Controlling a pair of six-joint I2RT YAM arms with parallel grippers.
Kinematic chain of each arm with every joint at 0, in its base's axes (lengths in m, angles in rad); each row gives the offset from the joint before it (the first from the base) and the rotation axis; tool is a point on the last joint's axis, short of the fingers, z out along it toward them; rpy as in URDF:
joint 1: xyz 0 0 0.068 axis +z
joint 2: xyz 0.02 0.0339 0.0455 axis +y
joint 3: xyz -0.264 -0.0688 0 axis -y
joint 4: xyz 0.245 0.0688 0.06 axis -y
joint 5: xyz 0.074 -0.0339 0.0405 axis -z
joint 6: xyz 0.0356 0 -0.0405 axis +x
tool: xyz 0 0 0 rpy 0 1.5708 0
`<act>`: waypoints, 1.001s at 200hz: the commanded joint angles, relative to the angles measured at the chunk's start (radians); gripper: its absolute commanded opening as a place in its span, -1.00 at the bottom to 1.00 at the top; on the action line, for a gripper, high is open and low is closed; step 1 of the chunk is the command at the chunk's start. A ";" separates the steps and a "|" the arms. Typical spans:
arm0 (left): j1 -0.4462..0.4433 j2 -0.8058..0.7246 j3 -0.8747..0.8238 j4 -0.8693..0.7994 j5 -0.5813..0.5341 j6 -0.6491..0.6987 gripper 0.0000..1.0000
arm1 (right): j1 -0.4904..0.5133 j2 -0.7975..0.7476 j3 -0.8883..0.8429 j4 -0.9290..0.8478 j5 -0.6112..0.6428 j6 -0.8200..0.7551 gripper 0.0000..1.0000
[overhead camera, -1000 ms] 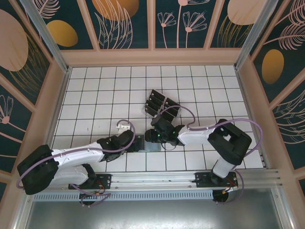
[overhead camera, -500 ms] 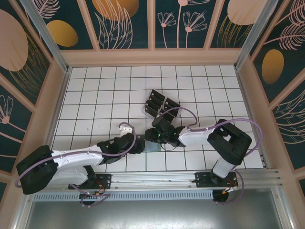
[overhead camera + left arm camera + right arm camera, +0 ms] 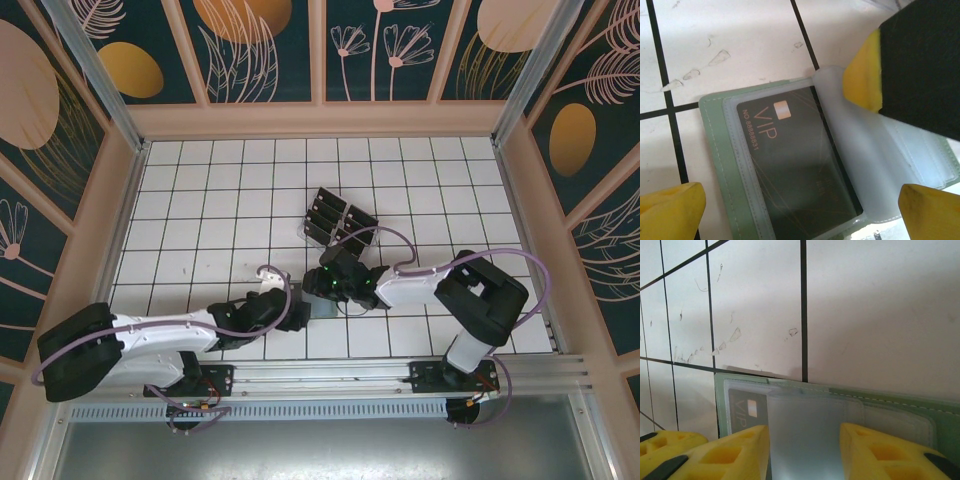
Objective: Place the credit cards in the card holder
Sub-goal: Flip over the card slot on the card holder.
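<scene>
The sage-green card holder (image 3: 322, 307) lies open on the tiles between the two arms. In the left wrist view one dark credit card (image 3: 800, 165) marked VIP sits in the card holder's (image 3: 715, 145) left clear pocket. My left gripper (image 3: 802, 215) hovers low over it, open wide, holding nothing. My right gripper (image 3: 805, 450) is part open around a translucent sleeve (image 3: 805, 420) of the card holder (image 3: 890, 395), whose page curves upward (image 3: 865, 150). More credit cards (image 3: 338, 222) stand in a clear rack farther back. In the top view the left gripper (image 3: 298, 315) and right gripper (image 3: 322, 290) meet at the holder.
The clear rack (image 3: 305, 232) stands about two tiles behind the holder. The right arm's purple cable (image 3: 385, 235) loops over it. The wooden wall (image 3: 320, 120) runs along the back, and the metal rail (image 3: 330, 375) lies at the near edge.
My left gripper has slid right and nearer, closing in over the holder. The right gripper has stayed almost still on the sleeve.
</scene>
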 commanded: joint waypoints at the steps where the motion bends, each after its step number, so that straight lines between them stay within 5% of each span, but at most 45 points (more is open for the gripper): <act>1: -0.008 0.035 0.033 0.015 -0.055 0.023 0.97 | -0.003 -0.006 -0.030 -0.016 -0.016 0.023 -0.16; 133: -0.012 0.167 0.035 -0.017 -0.152 0.007 0.97 | -0.010 -0.032 -0.040 0.028 -0.047 0.027 -0.14; 200: -0.019 0.186 0.001 -0.007 -0.151 -0.034 0.97 | -0.024 -0.240 -0.109 0.011 0.030 0.038 -0.12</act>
